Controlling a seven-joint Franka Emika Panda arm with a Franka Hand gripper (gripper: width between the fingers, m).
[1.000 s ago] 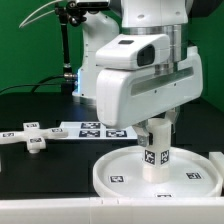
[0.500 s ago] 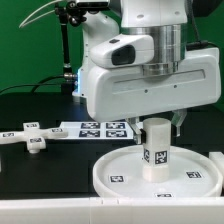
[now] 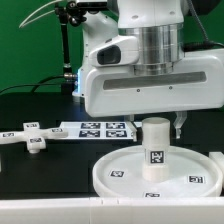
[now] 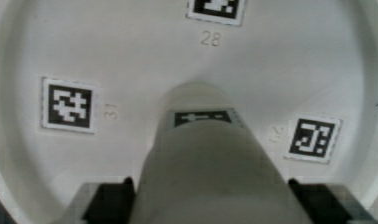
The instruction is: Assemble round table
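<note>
Round table's leg (image 3: 154, 148) is standing upright on the middle of the disc (image 3: 110, 172), near the bench's front edge. I am holding my gripper (image 3: 158, 120) around its top, jaws closed on it. I am judging it light, rigid and slick, best pinched squarely across its upper sides.

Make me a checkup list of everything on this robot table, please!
Surface: black table, flat and dark.
Job's things: leg stands upright on the round disc; cross-shaped base lies apart, toward the exterior view's left.
Clutter: marker board beside the base; white rail along the front; white block at right.
Grippers: tool straddles the leg's top; jaws closed on it.
Cables: thin wire arcs overhead.
Surroundings: green backdrop, black stand.
</note>
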